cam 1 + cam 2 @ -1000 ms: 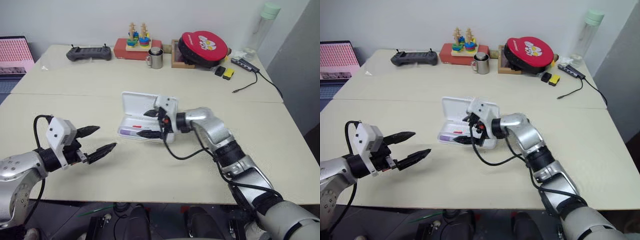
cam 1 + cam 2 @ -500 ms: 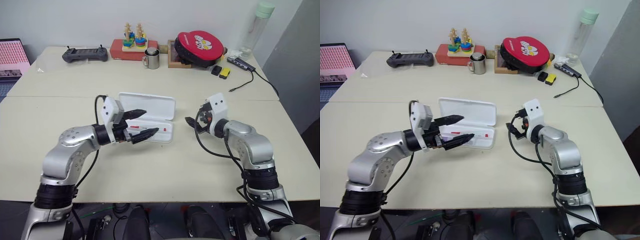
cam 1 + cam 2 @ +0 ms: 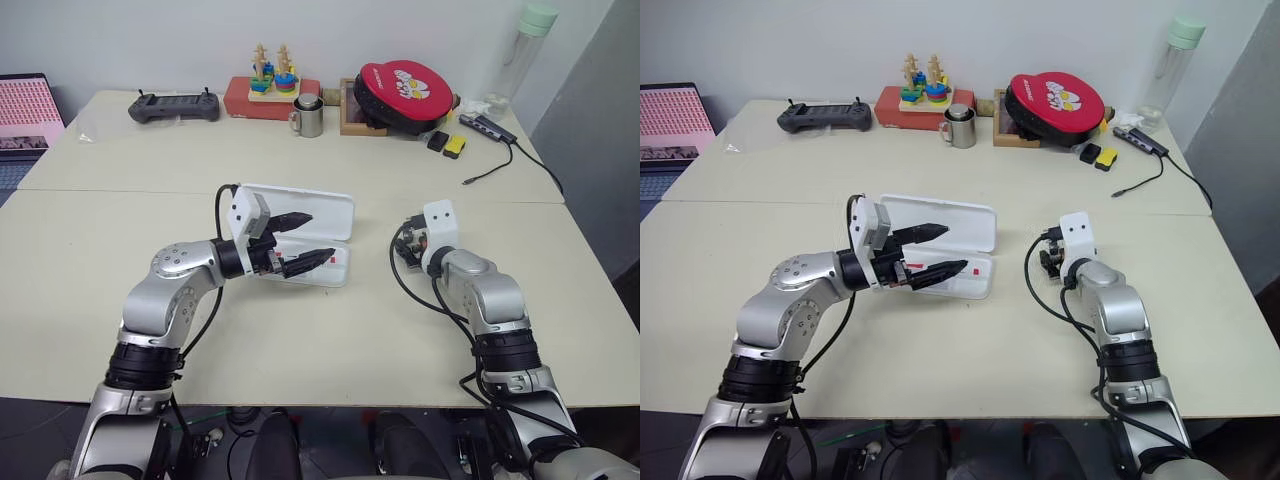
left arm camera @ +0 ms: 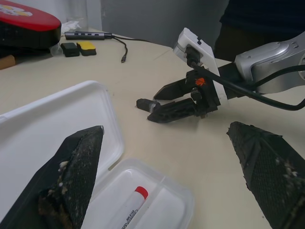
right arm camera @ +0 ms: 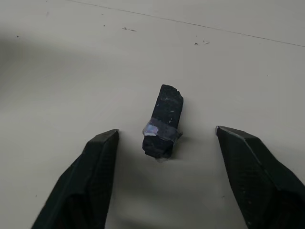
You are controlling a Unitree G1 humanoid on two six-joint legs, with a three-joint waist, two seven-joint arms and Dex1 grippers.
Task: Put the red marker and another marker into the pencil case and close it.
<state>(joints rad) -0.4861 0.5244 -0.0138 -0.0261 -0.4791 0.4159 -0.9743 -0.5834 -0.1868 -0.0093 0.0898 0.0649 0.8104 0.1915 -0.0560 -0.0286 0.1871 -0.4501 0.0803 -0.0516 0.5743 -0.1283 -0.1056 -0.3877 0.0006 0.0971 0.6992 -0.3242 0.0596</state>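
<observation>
While small print on the red marker (image 4: 125, 213) stays illegible, both pincers gape, grasping nothing.

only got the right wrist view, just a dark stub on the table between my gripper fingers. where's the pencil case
Observer: The pencil case lies open on the table, to the left of your right gripper and apart from it.
Operator: red marker in it
Observer: Yes, the red marker lies in the near half of the case.
Operator: and the left gripper
Observer: The left gripper hovers open over the case, pointing toward your right gripper.
</observation>
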